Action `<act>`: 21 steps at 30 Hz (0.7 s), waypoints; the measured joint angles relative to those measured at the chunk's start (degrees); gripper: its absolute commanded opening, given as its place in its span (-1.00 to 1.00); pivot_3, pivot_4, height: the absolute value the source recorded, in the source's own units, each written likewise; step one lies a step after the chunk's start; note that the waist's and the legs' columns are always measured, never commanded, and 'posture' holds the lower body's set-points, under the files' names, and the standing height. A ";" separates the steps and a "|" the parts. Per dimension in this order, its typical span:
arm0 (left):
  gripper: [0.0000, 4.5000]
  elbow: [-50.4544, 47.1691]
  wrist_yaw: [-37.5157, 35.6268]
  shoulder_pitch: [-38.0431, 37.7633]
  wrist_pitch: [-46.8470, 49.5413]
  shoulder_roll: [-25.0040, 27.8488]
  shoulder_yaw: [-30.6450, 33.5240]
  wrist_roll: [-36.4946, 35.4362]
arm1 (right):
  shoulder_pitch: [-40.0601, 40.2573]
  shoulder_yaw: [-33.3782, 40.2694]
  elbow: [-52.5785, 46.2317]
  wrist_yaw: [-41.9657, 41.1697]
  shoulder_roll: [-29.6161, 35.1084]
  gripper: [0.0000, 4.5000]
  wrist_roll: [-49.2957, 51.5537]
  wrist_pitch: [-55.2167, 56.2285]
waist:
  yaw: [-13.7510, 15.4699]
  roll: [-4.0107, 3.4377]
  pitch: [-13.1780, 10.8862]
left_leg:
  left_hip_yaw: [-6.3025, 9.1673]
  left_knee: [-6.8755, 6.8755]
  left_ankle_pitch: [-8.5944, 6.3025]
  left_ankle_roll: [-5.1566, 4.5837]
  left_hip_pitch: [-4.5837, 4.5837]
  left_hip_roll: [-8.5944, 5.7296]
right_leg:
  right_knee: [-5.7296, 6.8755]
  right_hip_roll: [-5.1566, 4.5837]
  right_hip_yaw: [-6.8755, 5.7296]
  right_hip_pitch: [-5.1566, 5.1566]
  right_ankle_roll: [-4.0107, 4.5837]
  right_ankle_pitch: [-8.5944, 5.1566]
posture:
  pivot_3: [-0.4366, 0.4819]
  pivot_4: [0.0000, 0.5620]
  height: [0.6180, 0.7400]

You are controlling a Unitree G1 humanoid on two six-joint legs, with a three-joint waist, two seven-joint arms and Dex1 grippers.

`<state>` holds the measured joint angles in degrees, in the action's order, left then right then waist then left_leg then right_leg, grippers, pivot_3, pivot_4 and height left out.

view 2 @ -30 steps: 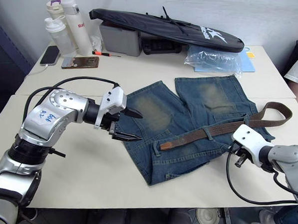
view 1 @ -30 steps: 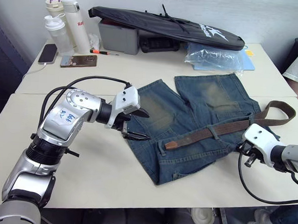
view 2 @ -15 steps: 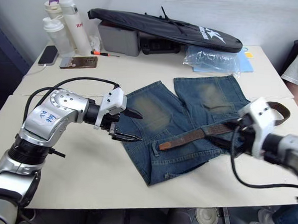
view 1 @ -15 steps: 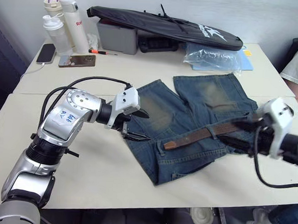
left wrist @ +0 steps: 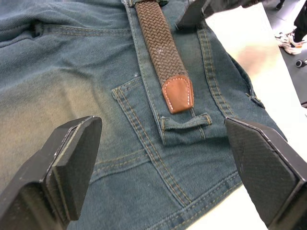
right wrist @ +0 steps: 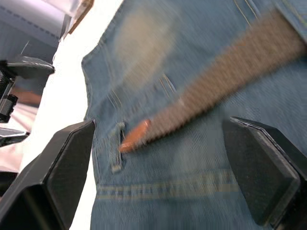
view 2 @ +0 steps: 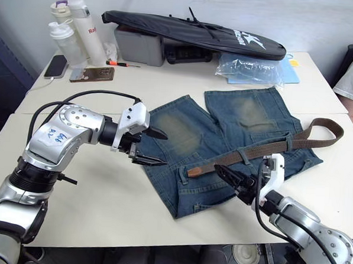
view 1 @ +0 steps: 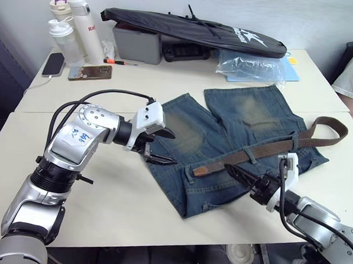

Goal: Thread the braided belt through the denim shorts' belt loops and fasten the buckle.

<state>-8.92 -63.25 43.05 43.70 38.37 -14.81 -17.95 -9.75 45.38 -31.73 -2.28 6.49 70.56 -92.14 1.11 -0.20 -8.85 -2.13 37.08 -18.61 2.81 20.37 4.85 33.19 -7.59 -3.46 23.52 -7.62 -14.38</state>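
Head stereo pair looks fwd & down from high over the table (view 1: 130,218), both eyes sharing the whole scene w/ slight sideways offset. L wrist cam sits close above the denim shorts (left wrist: 72,86), facing right. R wrist cam, also close, faces left; both share the braided belt (left wrist: 160,48) tip.

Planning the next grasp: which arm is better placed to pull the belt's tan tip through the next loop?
Left, probably. The left gripper hangs open beside the tan tip, with the next belt loop between its fingers in its wrist view. The right gripper, also open, sits behind the tip.
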 measured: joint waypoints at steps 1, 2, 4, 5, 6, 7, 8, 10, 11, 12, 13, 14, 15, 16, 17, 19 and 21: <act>1.00 -0.06 0.04 -0.01 0.00 0.00 0.00 0.00 | 0.09 -0.09 0.87 2.20 -0.59 0.99 1.87 0.43 | -0.06 0.00 0.00 | 0.00 0.00 0.00 -0.01 -0.01 0.00 | 0.02 0.01 0.00 0.00 0.01 -0.01 | -0.05 -0.47 1.00; 1.00 -0.15 0.10 -0.08 0.00 0.01 0.01 0.00 | 0.28 -0.45 1.92 5.04 -1.19 0.99 4.31 1.55 | -0.09 0.00 0.00 | 0.01 -0.01 0.00 -0.01 -0.01 0.00 | 0.03 0.01 0.01 0.01 0.01 0.00 | -0.05 -0.47 1.00; 1.00 -0.59 0.44 -0.28 0.01 0.01 0.03 0.00 | 1.27 -2.98 4.26 11.77 -1.43 0.99 10.40 5.79 | -0.14 -0.01 0.00 | 0.01 0.00 0.00 -0.01 -0.01 0.00 | 0.04 0.01 0.02 0.00 0.02 -0.01 | -0.05 -0.47 1.00; 1.00 -0.83 0.61 -0.42 0.04 0.01 0.10 -0.01 | 1.62 -4.32 5.22 14.39 -1.20 0.99 12.98 7.89 | -0.24 0.00 0.00 | 0.01 0.00 -0.01 -0.02 0.00 0.00 | 0.02 0.01 0.03 0.00 0.03 -0.02 | -0.05 -0.47 1.00; 1.00 -1.15 0.73 -0.57 0.08 0.01 0.15 -0.01 | 1.95 -5.91 6.07 16.91 -0.56 0.99 15.69 10.07 | -0.36 -0.03 -0.01 | 0.01 0.00 -0.01 -0.02 0.00 0.00 | 0.01 0.01 0.05 0.00 0.03 -0.02 | -0.05 -0.47 1.00; 1.00 -1.37 0.89 -0.64 0.12 0.02 0.16 -0.02 | 2.06 -7.48 7.00 19.26 0.27 0.99 18.36 12.32 | -0.40 -0.03 -0.02 | 0.00 0.00 -0.01 -0.02 0.00 0.00 | 0.01 0.00 0.06 0.00 0.03 -0.02 | -0.05 -0.47 1.00; 1.00 -1.49 1.06 -0.71 0.18 0.04 0.22 -0.03 | 2.25 -9.38 7.65 21.68 1.37 0.99 21.05 14.91 | -0.40 -0.03 -0.02 | 0.01 0.00 -0.01 -0.02 0.00 0.00 | 0.00 0.00 0.05 0.00 0.03 -0.02 | -0.05 -0.47 1.00; 1.00 -1.68 1.28 -0.85 0.42 0.12 0.27 -0.04 | 2.33 -13.05 8.74 25.56 3.88 0.99 25.29 19.38 | -0.48 -0.03 -0.02 | 0.01 -0.01 -0.02 -0.04 0.00 0.00 | -0.02 0.01 0.06 0.00 0.03 -0.02 | -0.05 -0.47 1.00; 1.00 -1.74 1.37 -0.92 0.52 0.18 0.28 -0.04 | 2.48 -14.36 9.18 26.63 4.68 0.99 26.56 21.01 | -0.50 -0.03 -0.02 | 0.00 -0.01 -0.02 -0.04 0.00 0.00 | -0.03 0.02 0.06 0.00 0.03 -0.02 | -0.05 -0.47 1.00; 1.00 -1.82 1.48 -0.97 0.66 0.23 0.29 -0.05 | 2.58 -15.76 9.75 27.68 5.68 0.99 27.83 22.67 | -0.57 -0.03 -0.02 | 0.01 -0.01 -0.02 -0.05 0.00 0.00 | -0.04 0.01 0.06 0.00 0.03 -0.02 | -0.05 -0.47 1.00; 1.00 -1.91 1.65 -1.05 0.83 0.34 0.31 -0.05 | 2.59 -17.66 10.45 28.64 6.84 0.99 28.84 24.91 | -0.67 -0.03 -0.02 | 0.01 -0.01 -0.02 -0.05 0.01 0.00 | -0.05 0.01 0.06 0.00 0.03 -0.02 | -0.05 -0.47 1.00; 1.00 -1.97 1.76 -1.05 0.87 0.35 0.31 -0.05 | 2.58 -18.44 10.91 29.07 7.26 0.99 29.29 25.99 | -0.77 -0.03 -0.02 | 0.01 -0.01 -0.02 -0.05 0.01 0.00 | -0.07 0.01 0.06 0.00 0.03 -0.02 | -0.05 -0.47 1.00; 1.00 -2.08 1.89 -1.11 0.91 0.46 0.35 -0.05 | 2.54 -19.55 11.67 29.40 7.46 0.99 29.62 27.61 | -0.90 -0.03 -0.02 | 0.01 -0.01 -0.03 -0.05 0.01 0.00 | -0.08 0.02 0.06 0.00 0.03 -0.02 | -0.05 -0.47 1.00; 1.00 -2.19 1.97 -1.11 0.93 0.47 0.37 -0.06 | 2.54 -20.59 12.22 29.48 7.92 0.99 29.62 28.75 | -0.99 -0.03 -0.02 | 0.00 -0.01 -0.03 -0.05 0.01 0.00 | -0.08 0.01 0.06 0.00 0.03 -0.02 | -0.05 -0.47 1.00; 1.00 -2.32 2.09 -1.12 0.97 0.51 0.40 -0.07 | 2.53 -21.76 12.75 29.48 8.61 0.99 29.67 29.99 | -1.06 -0.03 -0.02 | 0.00 -0.01 -0.03 -0.06 0.01 0.00 | -0.09 0.01 0.06 0.00 0.02 -0.02 | -0.05 -0.47 1.00; 1.00 -2.42 2.33 -1.15 1.06 0.56 0.48 -0.07 | 2.59 -23.44 13.39 29.42 9.54 0.99 29.74 31.93 | -1.11 -0.03 -0.02 | 0.00 -0.01 -0.03 -0.07 0.01 0.00 | -0.11 0.01 0.06 -0.01 0.02 -0.02 | -0.05 -0.47 1.00; 1.00 -2.48 2.47 -1.23 1.13 0.73 0.58 -0.08 | 2.76 -24.78 13.70 29.29 10.19 0.99 29.70 33.46 | -1.12 -0.02 -0.02 | 0.01 -0.01 -0.03 -0.07 0.01 0.00 | -0.14 0.01 0.05 -0.01 0.02 -0.02 | -0.05 -0.47 1.00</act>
<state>-11.40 -60.78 41.82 44.83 39.10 -14.23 -18.02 -6.99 20.61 -18.03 27.02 16.68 100.26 -58.67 -0.01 -0.23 -8.87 -2.12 37.07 -18.64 2.74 20.38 4.85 33.05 -7.57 -3.40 23.51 -7.60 -14.40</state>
